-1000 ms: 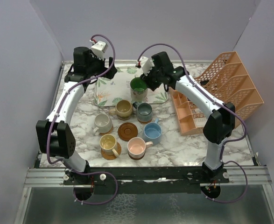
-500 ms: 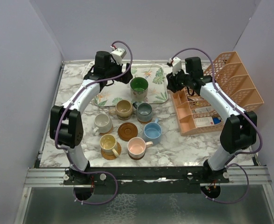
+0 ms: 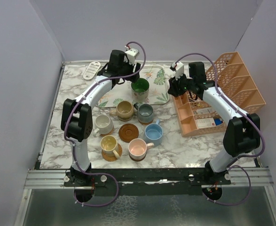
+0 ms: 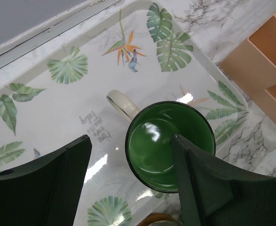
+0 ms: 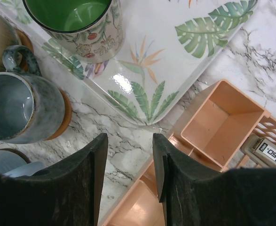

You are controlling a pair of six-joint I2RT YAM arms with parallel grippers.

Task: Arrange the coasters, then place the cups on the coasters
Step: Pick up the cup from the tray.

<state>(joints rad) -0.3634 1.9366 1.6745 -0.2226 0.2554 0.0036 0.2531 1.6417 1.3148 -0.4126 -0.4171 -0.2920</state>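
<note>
Left tool (image 4: 130, 140): above the leaf-print tray (image 4: 58, 103), jaws wide, holding nothing. One finger is over bare tray to the left of the green-lined cup (image 4: 168, 146). The other overlaps the cup's right rim in the wrist view; I cannot tell whether it touches. The cup stands upright on the tray's near-right part.

Right tool (image 5: 128, 155): jaws a narrow gap apart, nothing between them. It hangs over the marble tabletop (image 3: 185, 146), between the tray's corner and the orange file rack (image 5: 213, 117).

The other cups are grouped on the tabletop in front of the tray:
- The tan cup (image 3: 125, 109) is just beside the tray edge.
- The grey-blue cup (image 3: 145, 112) rests on a brown coaster (image 5: 65, 117).
- The cream cup (image 3: 103, 124) is at the left and the light-blue cup (image 3: 153, 133) at the right.
- The yellow cup (image 3: 109, 145) and pink cup (image 3: 138, 148) are nearest the arm bases, each on its own disc.
- One dark bare coaster (image 3: 128, 132) lies in the middle of the group.
</note>
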